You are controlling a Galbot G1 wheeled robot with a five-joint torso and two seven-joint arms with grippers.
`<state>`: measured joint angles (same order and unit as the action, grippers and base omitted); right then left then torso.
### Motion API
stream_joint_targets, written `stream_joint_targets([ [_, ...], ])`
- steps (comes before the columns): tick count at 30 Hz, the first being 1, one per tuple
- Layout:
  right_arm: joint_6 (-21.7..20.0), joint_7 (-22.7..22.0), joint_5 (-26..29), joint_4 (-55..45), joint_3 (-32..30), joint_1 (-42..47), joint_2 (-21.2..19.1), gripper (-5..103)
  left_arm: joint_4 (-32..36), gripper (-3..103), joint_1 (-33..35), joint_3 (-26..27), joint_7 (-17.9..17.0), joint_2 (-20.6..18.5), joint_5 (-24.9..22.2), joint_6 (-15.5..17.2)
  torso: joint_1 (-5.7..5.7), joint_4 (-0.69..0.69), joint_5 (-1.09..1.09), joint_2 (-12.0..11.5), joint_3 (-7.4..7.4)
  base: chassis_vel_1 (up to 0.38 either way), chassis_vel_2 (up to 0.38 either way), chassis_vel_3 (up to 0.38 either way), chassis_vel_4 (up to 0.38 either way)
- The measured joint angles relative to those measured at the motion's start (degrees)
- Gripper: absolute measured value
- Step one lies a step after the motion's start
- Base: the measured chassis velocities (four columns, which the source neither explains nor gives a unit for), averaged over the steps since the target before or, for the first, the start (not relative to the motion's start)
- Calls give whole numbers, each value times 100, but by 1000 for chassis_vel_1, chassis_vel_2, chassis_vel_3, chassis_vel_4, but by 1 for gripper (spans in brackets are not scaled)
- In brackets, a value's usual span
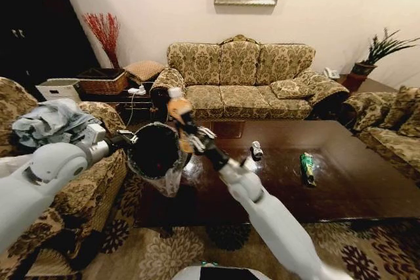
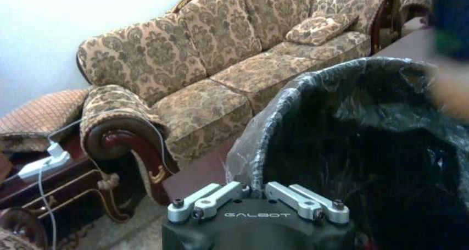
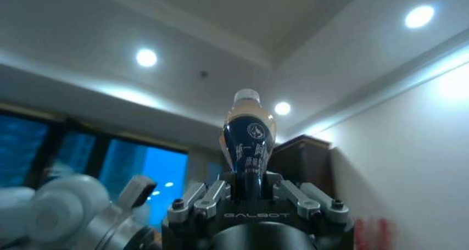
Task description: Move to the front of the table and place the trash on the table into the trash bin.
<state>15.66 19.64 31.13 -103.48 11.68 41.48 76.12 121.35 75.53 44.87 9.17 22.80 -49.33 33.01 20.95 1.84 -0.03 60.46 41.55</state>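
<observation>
We find the right gripper (image 1: 186, 129) raised above the near-left corner of the table (image 1: 348, 181), its fingers clamped on the tan bottle (image 1: 178, 109). In the right wrist view the same bottle (image 3: 249, 145) stands up out of the closed fingers (image 3: 201, 198), label dark, cap pale rather than dark.

The left gripper (image 1: 131, 140) is at the left edge of the table, holding the trash bin (image 1: 156, 152) by its rim. In the left wrist view its fingers (image 2: 302, 199) pinch the bin's rim (image 2: 275, 121) and plastic liner. The bin hangs off the table's left end, mouth tipped toward the bottle, which sits just above its opening.

On the table, the silvery-white can (image 1: 256, 150) lies on its side near the centre panel. The green packet (image 1: 306, 166) lies to the right of that can. A blurred shape at the bin's far rim in the left wrist view is probably the bottle; we cannot confirm.
</observation>
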Motion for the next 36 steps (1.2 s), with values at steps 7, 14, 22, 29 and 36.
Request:
stream_joint_targets([
  [7, 120, 3, -250, 804, 334, -281, 456, 38, 147, 0, 31, 24, -35, 113, -110, 75, 0, -3, 3, 1, 0, 0, 0, 0, 0],
  [14, 99, -21, -261, 812, 367, -325, 513, 54, 142, 0, 41, 31, -40, 138, -163, 90, -1, -2, 2, 1, -1, 0, 0, 0, 0],
  [22, 148, -83, -180, 784, 412, -307, 613, 91, 182, 0, 71, 49, -78, 198, -271, 124, 0, 0, 2, 1, -1, 0, 0, 0, 0],
  [29, 32, -272, -91, 289, -23, -51, 368, 100, 83, 0, 58, 67, -126, 170, -296, 161, 0, -2, 3, 1, -1, 0, 0, 0, 0],
  [36, -447, -746, -91, -846, -1541, 1313, -320, 100, -262, 0, 10, 168, -560, -42, -352, 491, -1, -2, 4, 1, -1, 0, 0, 0, 0],
])
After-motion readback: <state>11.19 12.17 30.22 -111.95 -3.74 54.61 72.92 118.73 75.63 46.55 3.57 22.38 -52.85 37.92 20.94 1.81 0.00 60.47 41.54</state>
